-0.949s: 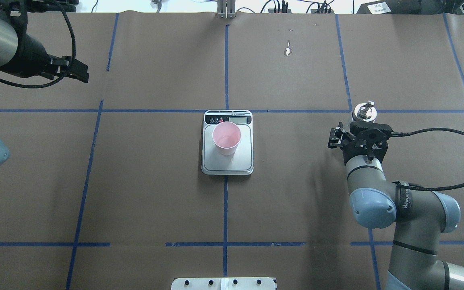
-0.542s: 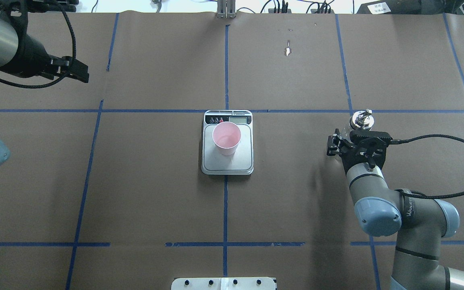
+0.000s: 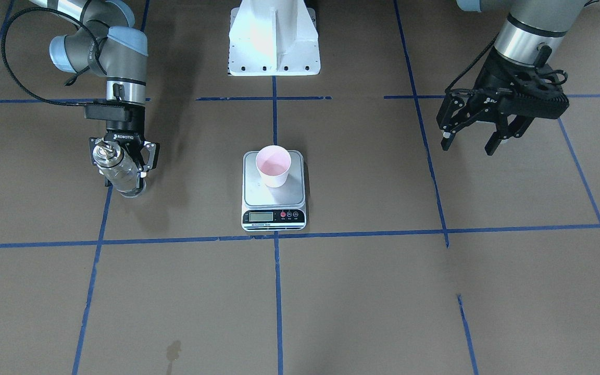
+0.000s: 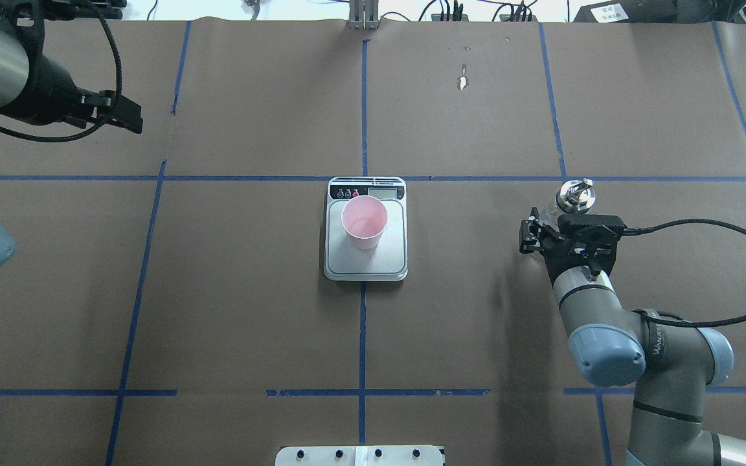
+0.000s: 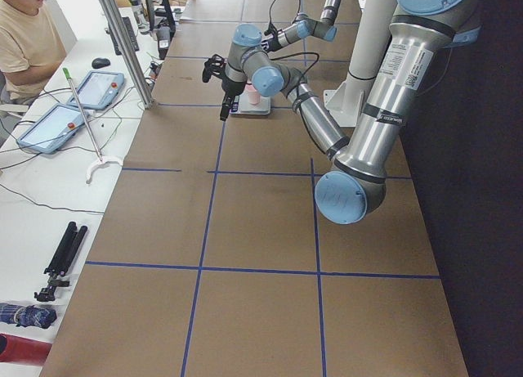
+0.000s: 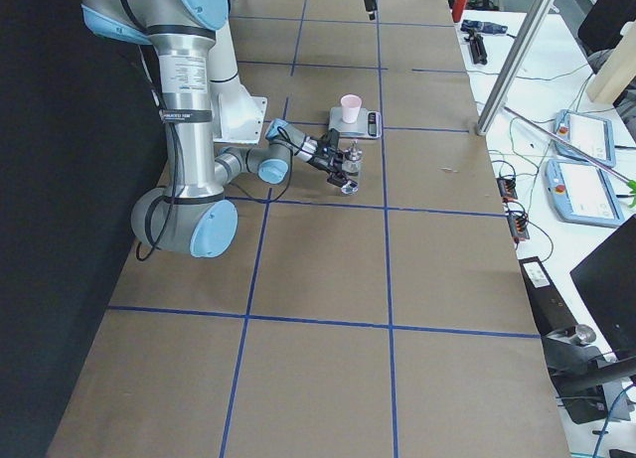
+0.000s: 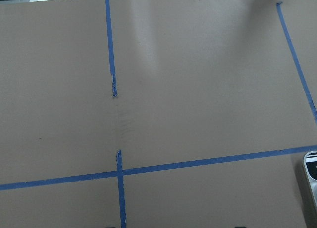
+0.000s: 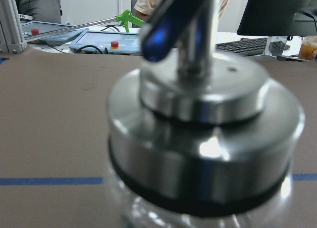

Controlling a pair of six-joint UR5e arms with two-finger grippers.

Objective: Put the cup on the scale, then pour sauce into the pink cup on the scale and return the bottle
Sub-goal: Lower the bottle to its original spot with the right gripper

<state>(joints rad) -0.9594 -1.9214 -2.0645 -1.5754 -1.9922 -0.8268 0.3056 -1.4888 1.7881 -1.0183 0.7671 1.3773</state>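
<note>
Your right pincer (image 3: pixel 124 178) grips the clear glass silver-capped bottle (image 3: pixel 115 169) low, leaving its spout (image 8: pixel 184 25) free; left pincer (image 3: pixel 466 149) gapes empty.

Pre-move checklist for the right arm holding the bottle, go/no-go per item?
1. Small pale pink cup upright on the flat silver square scale: ok.
2. Right gripper shut on the clear glass bottle with the silver spout cap: ok.
3. Bottle upright in the grip: not ok, it looks slightly tilted.
4. Bottle base seated on the brown paper-covered table: cannot tell.
5. Left gripper open and well away from the scale: ok.
6. Scale display reading: cannot tell, too small.
</note>
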